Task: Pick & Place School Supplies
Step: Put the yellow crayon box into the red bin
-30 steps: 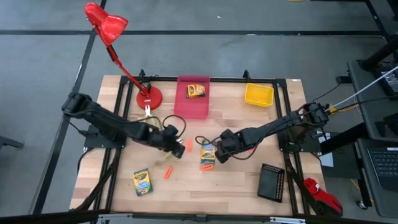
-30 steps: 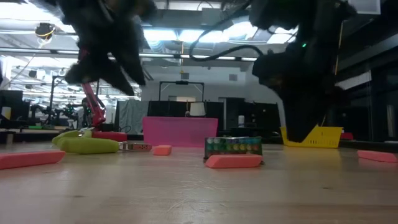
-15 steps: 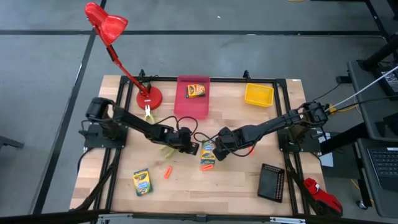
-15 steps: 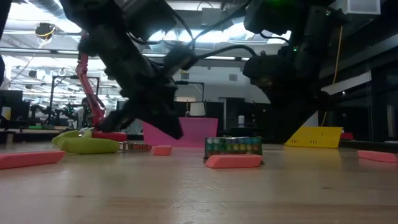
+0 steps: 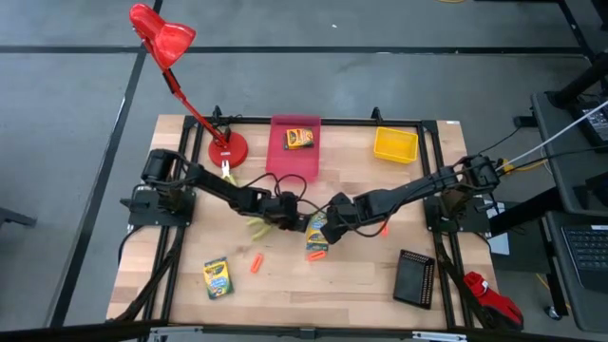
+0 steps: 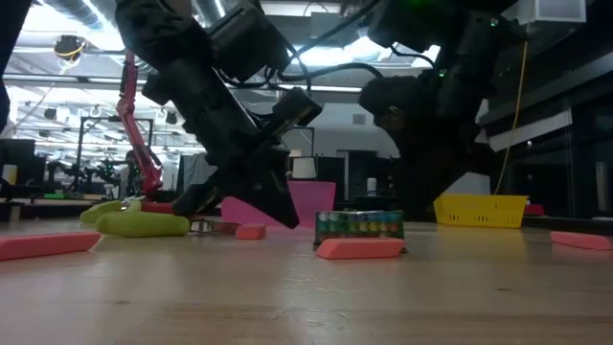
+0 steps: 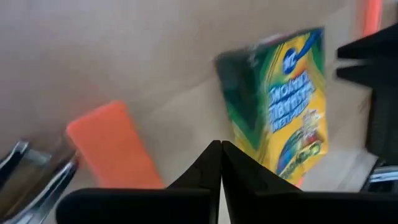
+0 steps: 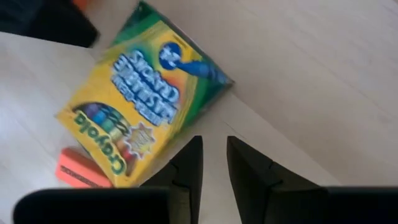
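Observation:
A yellow-and-green crayon box [image 5: 316, 237] lies flat at mid-table, an orange piece [image 5: 316, 255] at its near end. My left gripper [image 7: 221, 144] is shut and empty, low over the wood between that crayon box [image 7: 280, 106] and another orange piece [image 7: 112, 149]. My right gripper [image 8: 213, 140] stands narrowly open and empty at the same crayon box's [image 8: 143, 99] edge. Lime-handled pliers [image 5: 258, 226] lie beside the left arm. A second crayon box [image 5: 217, 278] and an orange piece [image 5: 256, 263] lie near the front left. A third crayon box [image 5: 299, 139] sits in the pink bin [image 5: 294, 163]. My right gripper has one finger [image 8: 186, 158] right at the mid-table crayon box's long edge [image 8: 177, 146], coming down at a slant from the table's right. I cannot tell whether it touches the box. The box lies flat on the table.
A red desk lamp [image 5: 228, 147] stands at the far left. A yellow bin [image 5: 395, 144] sits at the far right and a black bin [image 5: 415, 277] at the near right. Another orange piece [image 5: 385, 229] lies by the right arm. Cables loop near both wrists.
My left gripper has swung toward the table's right, dropped low beside the mid-table crayon box, and shut on nothing. My right gripper has edged slightly left toward the same box. The box and the orange pieces have stayed put.

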Robot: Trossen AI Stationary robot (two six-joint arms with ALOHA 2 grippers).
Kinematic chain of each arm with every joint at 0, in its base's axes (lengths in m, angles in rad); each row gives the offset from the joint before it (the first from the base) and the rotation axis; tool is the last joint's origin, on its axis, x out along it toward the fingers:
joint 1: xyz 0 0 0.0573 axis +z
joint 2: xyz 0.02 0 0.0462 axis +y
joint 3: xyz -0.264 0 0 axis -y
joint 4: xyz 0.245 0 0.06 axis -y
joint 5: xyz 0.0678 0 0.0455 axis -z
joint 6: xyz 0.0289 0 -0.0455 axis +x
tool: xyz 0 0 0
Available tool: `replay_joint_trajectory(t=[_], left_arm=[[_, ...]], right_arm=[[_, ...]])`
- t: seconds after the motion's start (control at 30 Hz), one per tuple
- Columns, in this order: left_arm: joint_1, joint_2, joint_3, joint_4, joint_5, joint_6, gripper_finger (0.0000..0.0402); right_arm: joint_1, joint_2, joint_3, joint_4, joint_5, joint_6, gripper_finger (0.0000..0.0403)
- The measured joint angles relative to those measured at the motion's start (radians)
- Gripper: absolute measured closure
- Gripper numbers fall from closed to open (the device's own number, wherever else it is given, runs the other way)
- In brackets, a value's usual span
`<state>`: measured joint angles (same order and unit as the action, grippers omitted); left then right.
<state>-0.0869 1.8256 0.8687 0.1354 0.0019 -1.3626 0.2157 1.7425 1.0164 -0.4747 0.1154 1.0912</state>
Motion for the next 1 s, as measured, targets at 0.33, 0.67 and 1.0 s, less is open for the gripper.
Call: replay_joint_trajectory(t=[0.33,0.67,1.0], left_arm=[[0.033,0.0,0.0,0.0,0.037,0.016,0.0399],[0.026,0.035,0.005,0.026,0.095,0.005,0.04],[0.033,0.056,0.068,-0.05,0.116,0.063,0.0399]], right_arm=[[-0.019,0.018,0.0,0.033,-0.009,0.002,0.0328],[0.018,0.024,-0.035,0.032,-0.025,0.053,0.0328],[-0.015,0.024,-0.05,0.152,-0.034,0.061,0.0328]])
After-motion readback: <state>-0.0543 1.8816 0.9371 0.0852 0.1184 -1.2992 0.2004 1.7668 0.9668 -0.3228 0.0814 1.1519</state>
